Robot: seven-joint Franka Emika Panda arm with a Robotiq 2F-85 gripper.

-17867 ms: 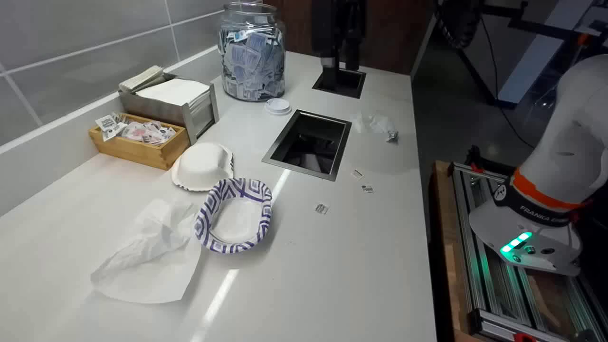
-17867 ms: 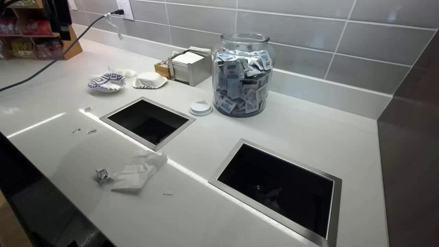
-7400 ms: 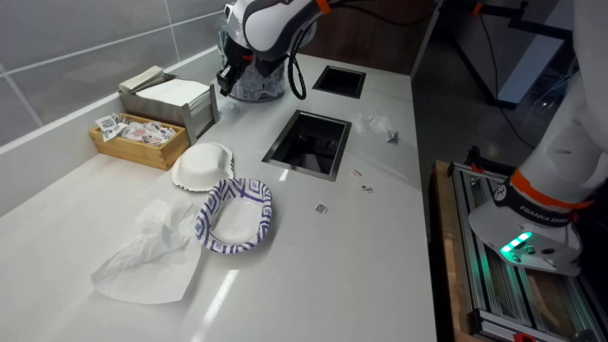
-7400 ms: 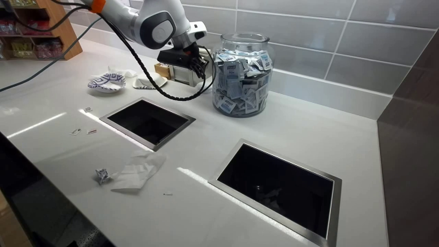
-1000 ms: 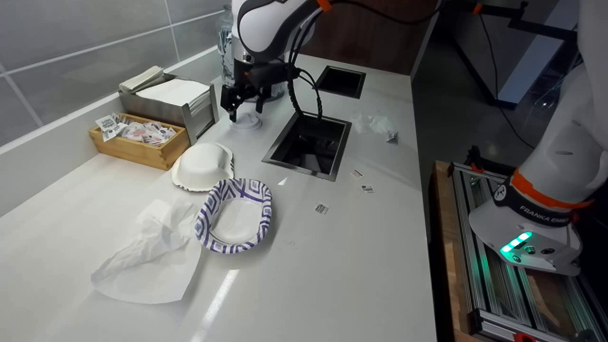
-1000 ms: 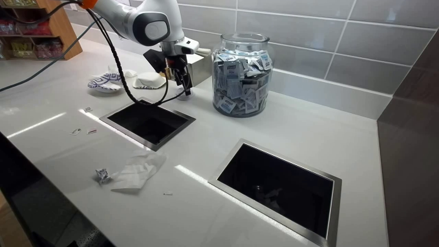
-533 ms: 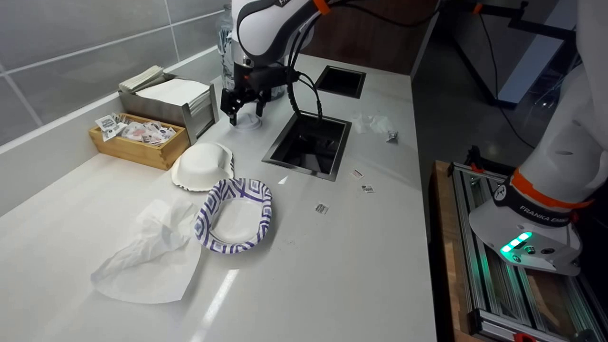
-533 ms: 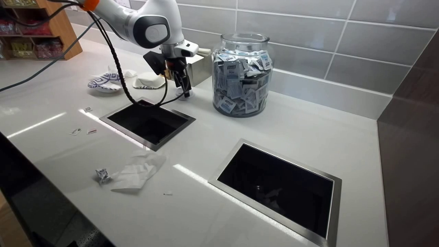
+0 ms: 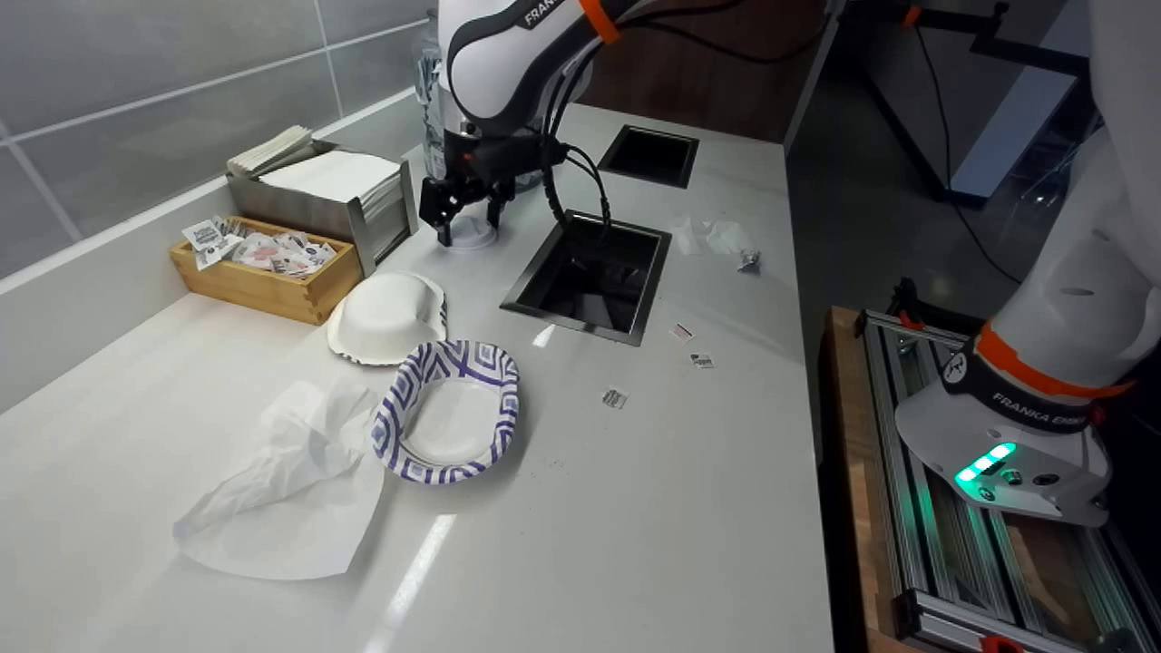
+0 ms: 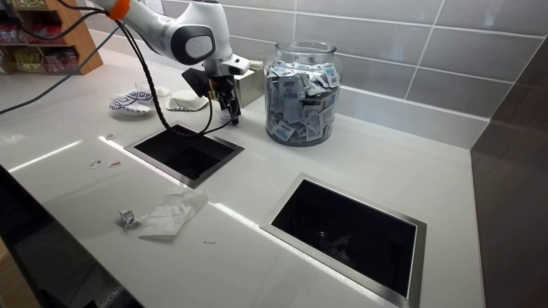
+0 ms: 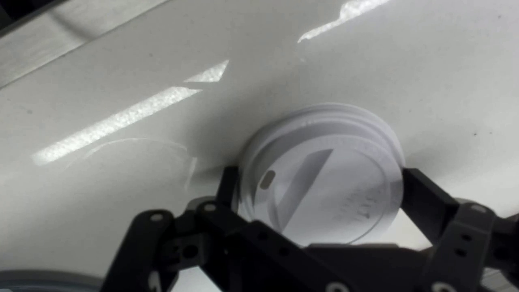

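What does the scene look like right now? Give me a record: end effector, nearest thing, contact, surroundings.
End effector: low over the counter, jaws apart
Nearest thing: white lid, sip hole up, between the fingers
Contact: fingers seem to meet the lid's rim in the wrist view; whether they clamp it cannot be told
Around the lid: glass jar of packets, napkin holder, framed opening
Farther off: wooden box of packets, upturned bowl, patterned bowl, crumpled paper sheet, second framed opening

Bright glare streaks on counter point(image 10: 248, 265)
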